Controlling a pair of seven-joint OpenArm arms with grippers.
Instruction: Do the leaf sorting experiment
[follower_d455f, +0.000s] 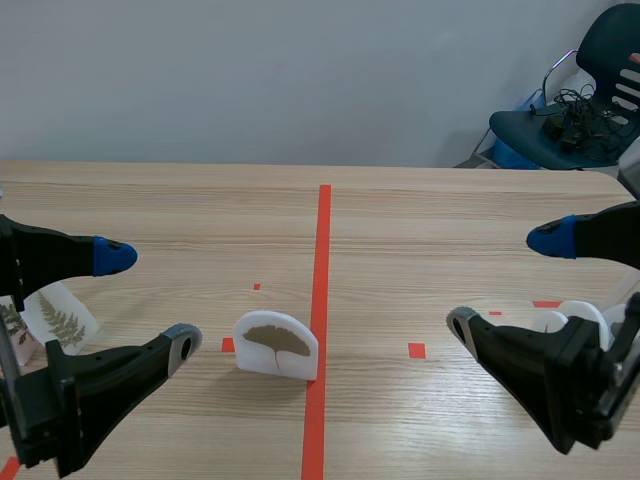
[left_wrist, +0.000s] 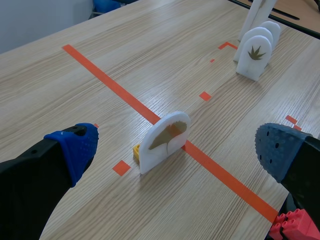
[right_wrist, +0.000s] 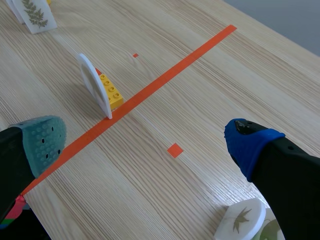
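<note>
Wooden table (follower_d455f: 420, 200) runs back to a plain grey wall, and a white ginkgo-leaf card (follower_d455f: 277, 345) stands upright near its middle, its edge touching the long orange-red tape line. A yellow brick (right_wrist: 111, 91) sits against the back of that card.

Well left of the ginkgo-leaf card stands a fern card (follower_d455f: 60, 320), partly hidden behind my left arm. My left gripper (follower_d455f: 150, 300) hangs above the wood left of the ginkgo-leaf card and apart from it. Its fingers point toward the card, and its jaws are spread wide around nothing.

Right of the ginkgo-leaf card, my right gripper (follower_d455f: 506, 283) takes the mirrored pose, angled in toward the card with its jaws gaping and bare. Farther right of the card, past that gripper, a few white cards stand close together, the front one showing a star-shaped leaf (left_wrist: 255, 56). Far behind and right of the card sits a dark chair (follower_d455f: 590, 110) with black cables on its seat.
</note>
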